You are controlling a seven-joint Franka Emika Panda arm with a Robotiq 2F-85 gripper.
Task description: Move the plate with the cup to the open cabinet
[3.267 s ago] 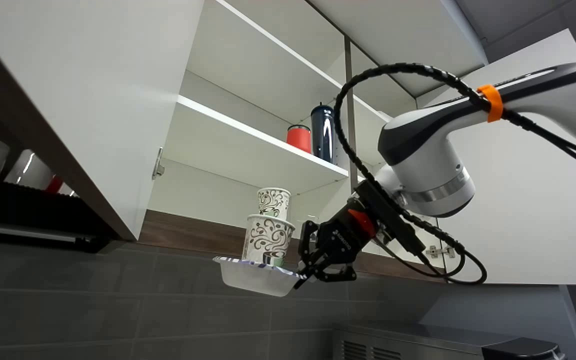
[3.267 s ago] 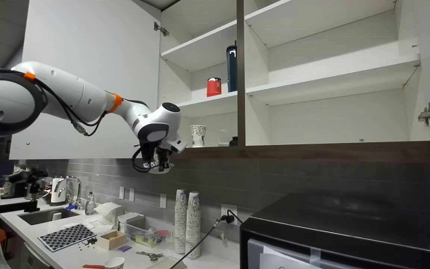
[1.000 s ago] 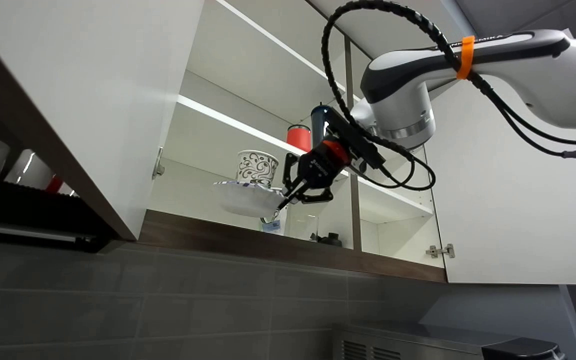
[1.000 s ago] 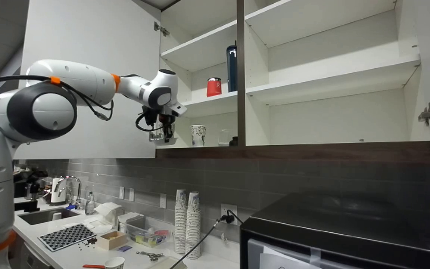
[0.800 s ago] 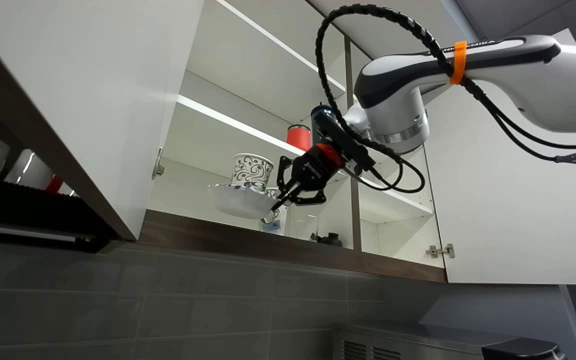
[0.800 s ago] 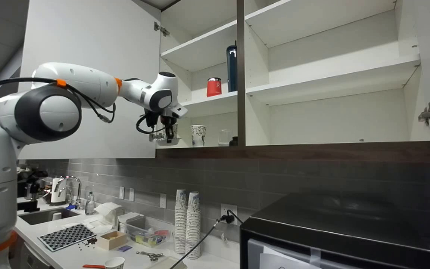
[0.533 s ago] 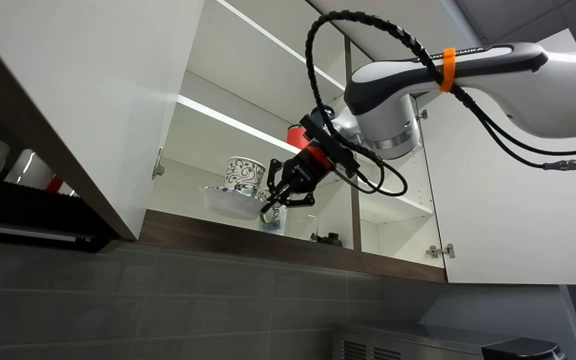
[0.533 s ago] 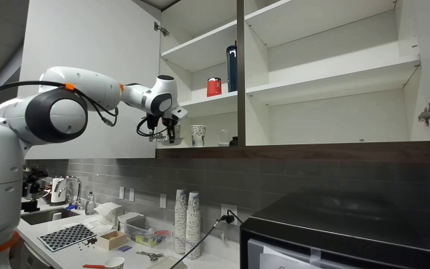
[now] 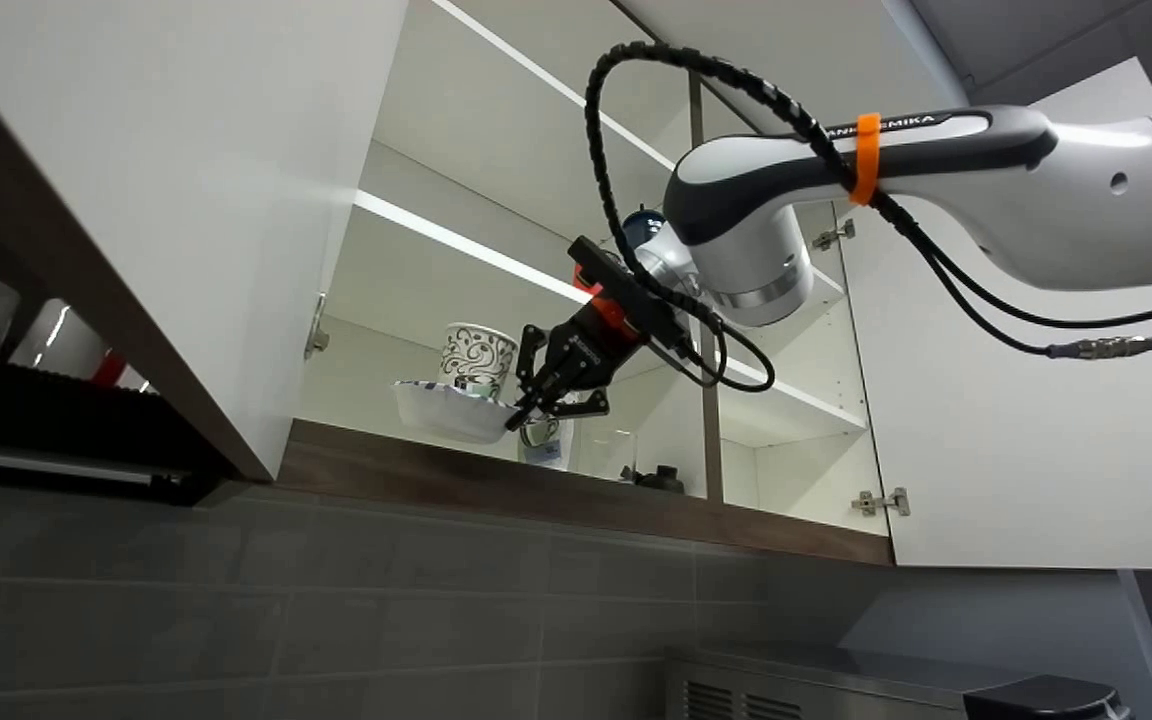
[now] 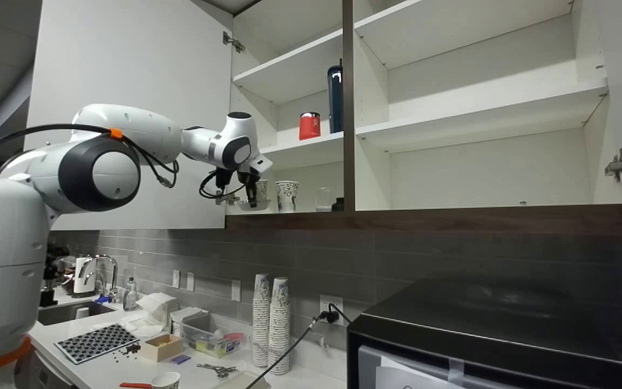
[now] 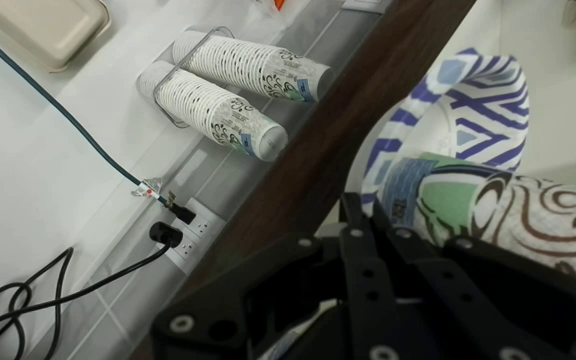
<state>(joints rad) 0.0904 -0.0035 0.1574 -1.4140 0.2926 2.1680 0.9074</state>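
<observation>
"What's in your grip?"

"The rim of a paper bowl (image 11: 435,132), banded violet-blue inside. The wrist view shows my gripper (image 11: 364,202) narrow, its two tips pinching that rim."

"And the cup?"

"The scroll-patterned paper cup (image 11: 553,220) stands in the bowl, close to my tips; whether they touch it, I can't tell."

"So where is the bowl?"

"In the left part of the open cabinet (image 9: 376,375), as an exterior view has it: below the middle shelf (image 9: 476,250), its base just above the line of the brown front edge (image 9: 436,476). Whether it rests on anything, I can't make out."

"Neighbours?"

"To the bowl's right stands a second paper cup (image 10: 287,196), then a clear tumbler (image 10: 323,200) farther right. On the middle shelf, a red tumbler (image 10: 309,126) and, right of it, a tall navy tumbler (image 10: 335,100). Down on the counter (image 10: 106,373), two tall stacks of paper cups (image 10: 261,319)."
</observation>
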